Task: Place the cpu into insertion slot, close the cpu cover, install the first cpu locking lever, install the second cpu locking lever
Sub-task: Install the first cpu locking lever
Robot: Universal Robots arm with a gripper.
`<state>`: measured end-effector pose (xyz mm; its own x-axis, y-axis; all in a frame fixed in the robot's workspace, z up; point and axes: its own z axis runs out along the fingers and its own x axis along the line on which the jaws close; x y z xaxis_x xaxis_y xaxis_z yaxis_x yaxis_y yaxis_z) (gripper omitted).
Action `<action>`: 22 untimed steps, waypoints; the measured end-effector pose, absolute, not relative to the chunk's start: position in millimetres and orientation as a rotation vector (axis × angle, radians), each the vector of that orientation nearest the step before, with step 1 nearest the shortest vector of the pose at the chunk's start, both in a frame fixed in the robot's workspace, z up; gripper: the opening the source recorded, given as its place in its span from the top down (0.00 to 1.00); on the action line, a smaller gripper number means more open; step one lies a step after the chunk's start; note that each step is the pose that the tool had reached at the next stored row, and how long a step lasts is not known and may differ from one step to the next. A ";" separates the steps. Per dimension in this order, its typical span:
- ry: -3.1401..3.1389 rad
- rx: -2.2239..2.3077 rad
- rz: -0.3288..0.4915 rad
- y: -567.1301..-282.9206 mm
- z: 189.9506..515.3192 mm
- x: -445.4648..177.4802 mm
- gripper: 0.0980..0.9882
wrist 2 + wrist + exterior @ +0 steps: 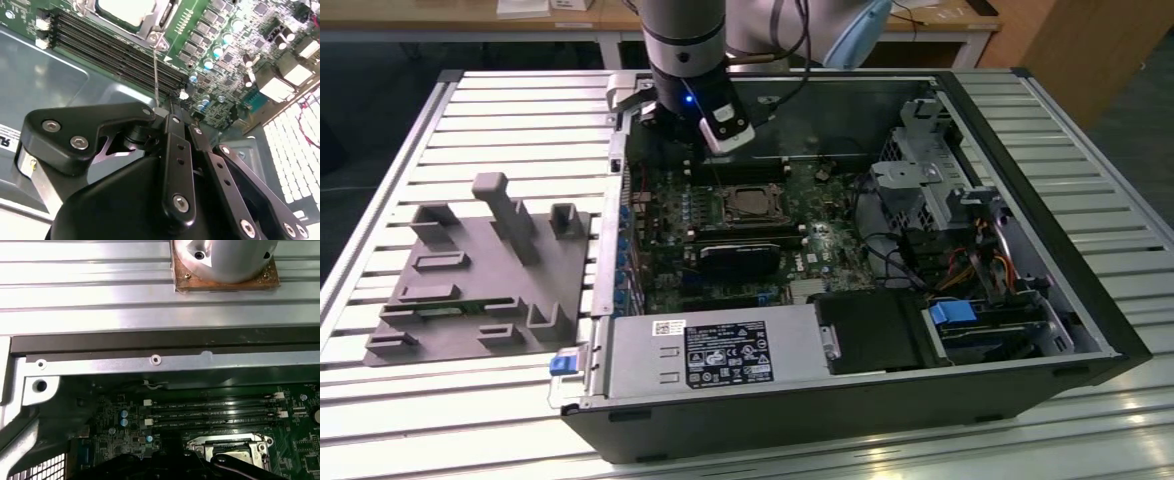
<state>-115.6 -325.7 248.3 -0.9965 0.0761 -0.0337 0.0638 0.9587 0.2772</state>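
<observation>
One cpu [122, 9] — one cpu cover [161, 19]

Second wrist view: cpu [125, 10] cut by pic edge. First wrist view: insertion slot [227, 452] cut by edge, partly hidden by gripper [165, 467]. Exterior view: cpu cover [750, 203] over insertion slot, open/closed too small to tell.

A silvery-grey tubular arm [683, 28] carries a blue-lit black wrist [686, 92] and a black, screw-studded pincer [172, 108].

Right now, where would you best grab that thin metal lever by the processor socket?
Probably near its free end, pinched sideways from above: the locking lever is a thin bare rod that seems to angle up from a corner of the insertion slot.
</observation>
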 end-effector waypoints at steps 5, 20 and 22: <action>3.065 0.110 0.431 -325.7 246.8 -105.0 1.00; 3.065 0.110 0.432 -325.7 243.9 -68.7 1.00; 3.065 0.110 0.431 -325.7 243.8 -63.9 1.00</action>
<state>-63.9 -325.7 243.8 -0.9965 0.0761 -0.0336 0.0639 0.9587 0.2771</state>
